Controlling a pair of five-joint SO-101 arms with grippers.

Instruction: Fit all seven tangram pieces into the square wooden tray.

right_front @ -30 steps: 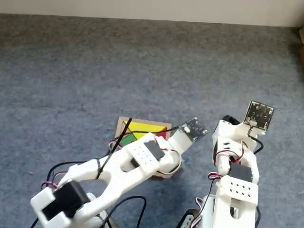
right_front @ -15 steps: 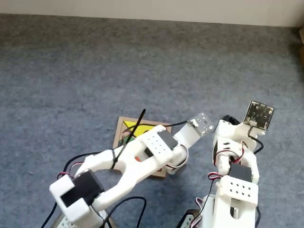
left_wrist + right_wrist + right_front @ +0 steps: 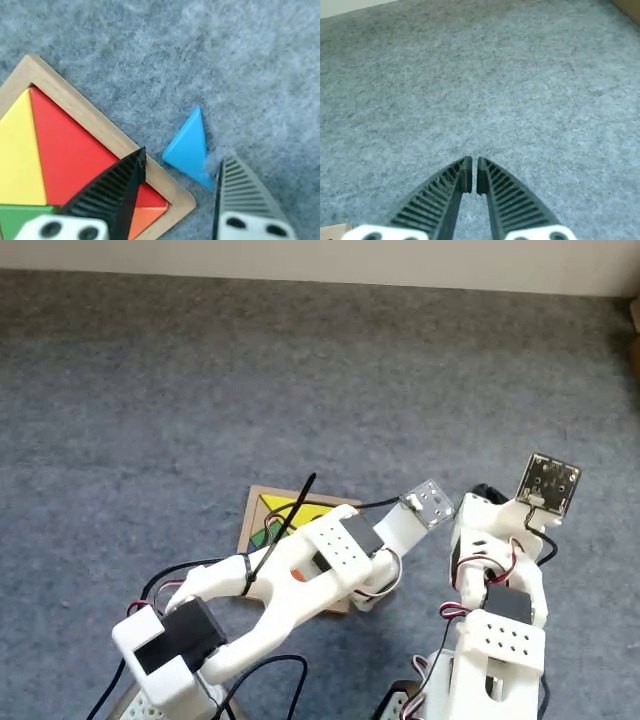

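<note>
L hand [image 3: 182, 156] is hovering wide open astride blue tri [image 3: 187, 147] lying just outside tray [image 3: 75, 97] corner, prob to grab it; R hand [image 3: 471, 167] is sitting pinched together, empty.

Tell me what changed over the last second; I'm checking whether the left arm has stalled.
The left arm swung forward and rightward across the tray, hiding more of it; the left gripper is open over the blue triangle beside the tray. The right arm and tray stayed put.
</note>
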